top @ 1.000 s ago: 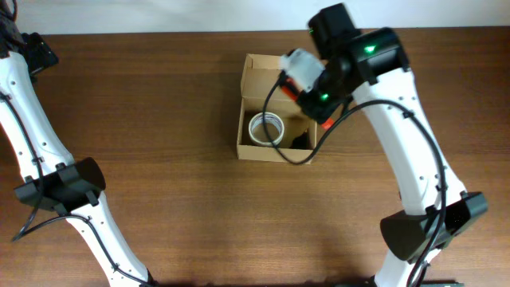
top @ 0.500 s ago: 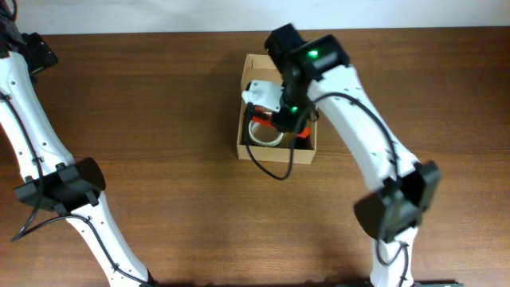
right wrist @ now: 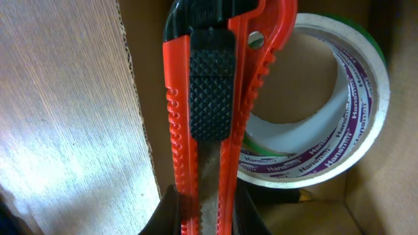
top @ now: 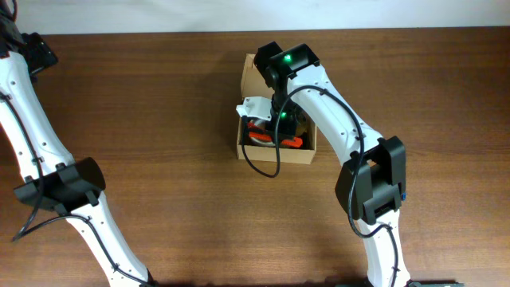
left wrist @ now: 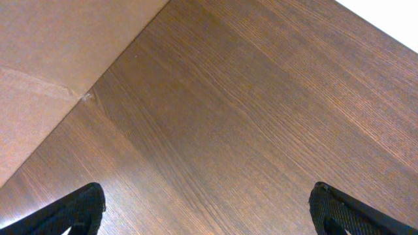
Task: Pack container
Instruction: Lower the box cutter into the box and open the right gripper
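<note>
The plain tan cardboard box (top: 252, 80) sits on the dark wood-grain surface (top: 159, 119) near the middle of its far edge, top open. The right arm reaches down into it.

In the right wrist view, the right tool (right wrist: 209, 212) is clamped on the lower end of an orange-red plastic knife (right wrist: 209, 98). One dark finger (right wrist: 164, 210) presses each side of the handle. The knife is long and narrow, with ridged edges and a black slider patterned in raised diamonds. It lies along the box's left wall (right wrist: 140, 98), whose cut edge is wavy. A round white tape roll (right wrist: 346, 130) with purple lettering and a green rim lies flat, partly under the knife.

The left tool (left wrist: 208, 209) is at the far left corner, its black tips spread wide over bare wood, gripping nothing.
</note>
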`<state>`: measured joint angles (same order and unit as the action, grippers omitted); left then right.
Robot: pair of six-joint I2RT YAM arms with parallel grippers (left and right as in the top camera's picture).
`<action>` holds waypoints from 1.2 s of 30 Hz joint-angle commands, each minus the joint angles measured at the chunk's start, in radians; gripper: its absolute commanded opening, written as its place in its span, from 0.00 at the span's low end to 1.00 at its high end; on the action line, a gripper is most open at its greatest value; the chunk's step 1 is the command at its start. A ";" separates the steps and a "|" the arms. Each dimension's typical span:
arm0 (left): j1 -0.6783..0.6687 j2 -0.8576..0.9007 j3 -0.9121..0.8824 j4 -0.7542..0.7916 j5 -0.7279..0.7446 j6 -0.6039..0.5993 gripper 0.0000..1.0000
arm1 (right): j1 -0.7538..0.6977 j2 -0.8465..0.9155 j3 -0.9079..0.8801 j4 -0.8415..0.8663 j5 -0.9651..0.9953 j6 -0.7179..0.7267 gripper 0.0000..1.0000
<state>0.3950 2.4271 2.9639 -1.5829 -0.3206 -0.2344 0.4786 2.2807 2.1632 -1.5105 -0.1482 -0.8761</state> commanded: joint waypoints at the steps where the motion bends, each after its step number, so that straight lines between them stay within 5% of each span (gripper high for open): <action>1: 0.001 -0.019 -0.004 -0.001 0.004 0.005 1.00 | -0.003 0.006 0.000 0.004 -0.037 -0.030 0.11; 29: 0.001 -0.019 -0.004 -0.001 0.004 0.005 1.00 | -0.053 0.017 -0.180 0.053 -0.111 -0.029 0.11; 33: 0.001 -0.019 -0.004 -0.001 0.004 0.005 1.00 | -0.053 0.017 -0.180 0.061 -0.106 -0.029 0.18; 36: 0.001 -0.019 -0.004 -0.001 0.004 0.005 1.00 | -0.053 0.017 -0.180 0.080 -0.106 0.000 0.34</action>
<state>0.3950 2.4271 2.9639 -1.5826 -0.3206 -0.2340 0.4294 2.2852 1.9900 -1.4456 -0.2359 -0.8894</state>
